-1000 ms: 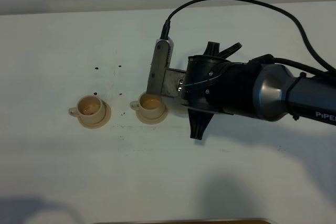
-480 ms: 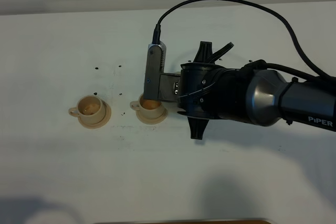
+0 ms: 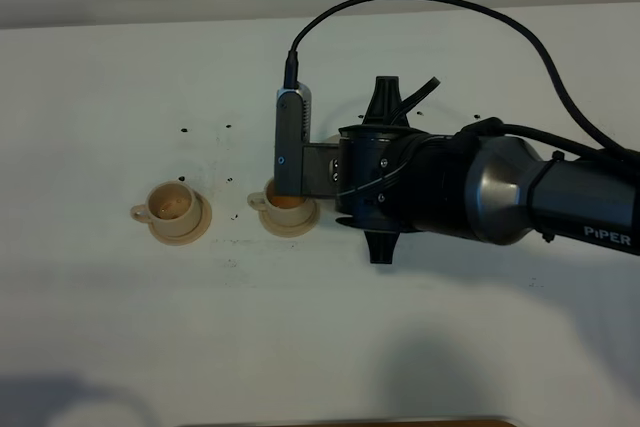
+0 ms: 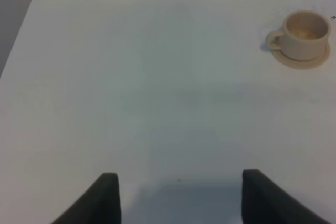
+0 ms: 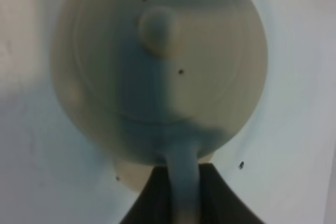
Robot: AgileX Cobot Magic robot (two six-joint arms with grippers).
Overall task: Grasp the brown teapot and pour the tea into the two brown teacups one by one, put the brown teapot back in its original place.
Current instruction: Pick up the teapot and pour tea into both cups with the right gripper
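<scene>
The brown teapot fills the right wrist view, lid knob toward the camera. My right gripper is shut on its loop handle. In the high view the right arm hides the pot and its original place. The two brown teacups stand on their saucers: the left one in the open, the right one partly under the arm's wrist camera. The left wrist view shows my left gripper open over bare table, far from the left teacup.
The white table carries a few small dark specks behind the cups. The right arm's black cable loops over the back of the table. A tan edge shows at the table's front.
The right arm has shifted left and rolled, so its wrist camera now covers more of the right teacup. Both cups have stayed in place.
</scene>
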